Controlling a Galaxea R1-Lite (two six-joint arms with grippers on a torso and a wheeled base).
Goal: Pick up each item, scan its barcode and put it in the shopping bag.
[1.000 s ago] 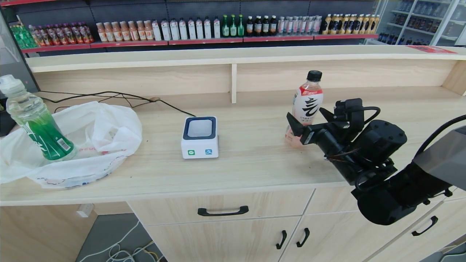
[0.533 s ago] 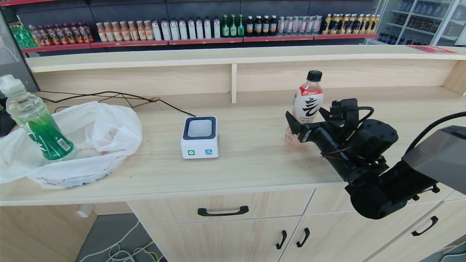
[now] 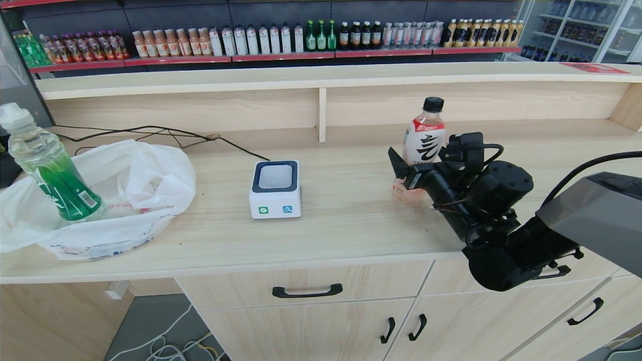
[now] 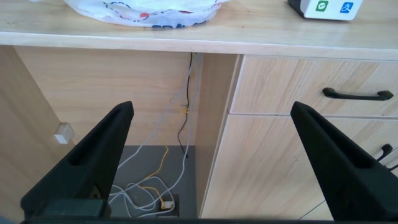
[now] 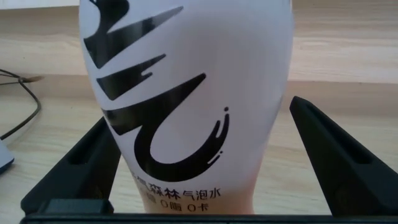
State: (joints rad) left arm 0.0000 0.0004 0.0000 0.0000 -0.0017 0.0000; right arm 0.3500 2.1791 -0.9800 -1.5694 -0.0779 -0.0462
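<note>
A pink drink bottle (image 3: 425, 143) with a black cap and white label stands upright on the right part of the counter (image 3: 351, 220). My right gripper (image 3: 420, 165) is open at the bottle's lower half, one finger on each side. In the right wrist view the bottle (image 5: 186, 106) sits between the spread fingers (image 5: 87, 168) of the right gripper (image 5: 199, 124), with small gaps on both sides. My left gripper (image 4: 211, 109) is open and holds nothing, low in front of the cabinet. The white shopping bag (image 3: 145, 175) lies at the left with a green bottle (image 3: 47, 168) leaning in it.
A white barcode scanner (image 3: 275, 189) sits mid-counter, its cable (image 3: 165, 133) running back left. A raised ledge (image 3: 321, 80) borders the counter's far side. Drawers with black handles (image 3: 307, 291) are below. The bag's edge (image 4: 143, 9) and the scanner (image 4: 326, 7) overhang the left wrist view.
My right gripper has moved forward and left, so its open fingers now flank the pink bottle more deeply. Bottle, bag and scanner have stayed put.
</note>
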